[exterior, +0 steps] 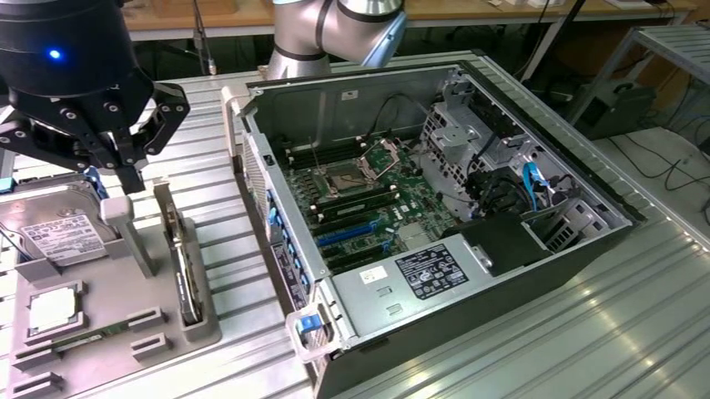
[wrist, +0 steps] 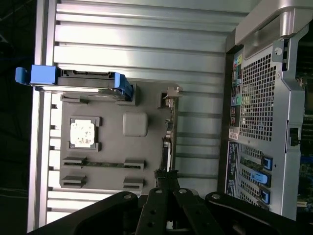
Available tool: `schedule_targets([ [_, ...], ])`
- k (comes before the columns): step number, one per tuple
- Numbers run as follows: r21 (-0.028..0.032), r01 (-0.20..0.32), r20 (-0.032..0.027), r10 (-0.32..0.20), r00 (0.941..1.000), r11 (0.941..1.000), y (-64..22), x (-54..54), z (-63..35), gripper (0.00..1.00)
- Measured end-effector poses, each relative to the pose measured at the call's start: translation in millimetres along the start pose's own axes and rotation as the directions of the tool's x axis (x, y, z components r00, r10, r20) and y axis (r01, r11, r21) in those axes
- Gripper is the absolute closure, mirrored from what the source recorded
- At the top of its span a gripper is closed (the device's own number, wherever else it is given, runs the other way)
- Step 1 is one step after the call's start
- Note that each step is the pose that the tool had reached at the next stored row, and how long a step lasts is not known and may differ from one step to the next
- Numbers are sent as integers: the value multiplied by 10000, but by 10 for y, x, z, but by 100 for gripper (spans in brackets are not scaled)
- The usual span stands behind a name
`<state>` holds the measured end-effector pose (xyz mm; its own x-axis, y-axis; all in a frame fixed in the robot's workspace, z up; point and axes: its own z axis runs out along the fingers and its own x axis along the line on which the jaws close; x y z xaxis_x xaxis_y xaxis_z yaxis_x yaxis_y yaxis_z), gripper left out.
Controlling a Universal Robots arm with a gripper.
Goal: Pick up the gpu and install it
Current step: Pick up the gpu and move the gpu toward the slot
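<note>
Standing on edge in the gray tray point(exterior: 116, 295), the gpu point(exterior: 178, 249); pincer point(exterior: 111, 162) together above.

My gripper point(exterior: 115, 170) is cut off above the wrist by the picture's edge. Just below my fingertips the gpu point(wrist: 169, 132) stands edge-on, both faces hidden. My linkage covers its nearest end. The drive point(exterior: 56, 237) label under me is too small to read.

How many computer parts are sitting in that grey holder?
4: hard drive at one end, processor chip beside it, memory stick beyond, gpu on edge nearest the computer case. None looks hidden.
</note>
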<state>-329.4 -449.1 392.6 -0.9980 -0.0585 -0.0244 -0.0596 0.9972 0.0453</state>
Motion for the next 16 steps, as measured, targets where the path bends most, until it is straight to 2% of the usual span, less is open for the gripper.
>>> schedule_targets([
  [13,0,-1,0,1,10000,10000,0,1,0,89],
  [14,1,-1,0,1,10000,10000,0,1,0,83],
  [15,0,-1,0,1,10000,10000,0,1,0,83],
  [16,0,-1,0,1,10000,10000,0,1,0,76],
])
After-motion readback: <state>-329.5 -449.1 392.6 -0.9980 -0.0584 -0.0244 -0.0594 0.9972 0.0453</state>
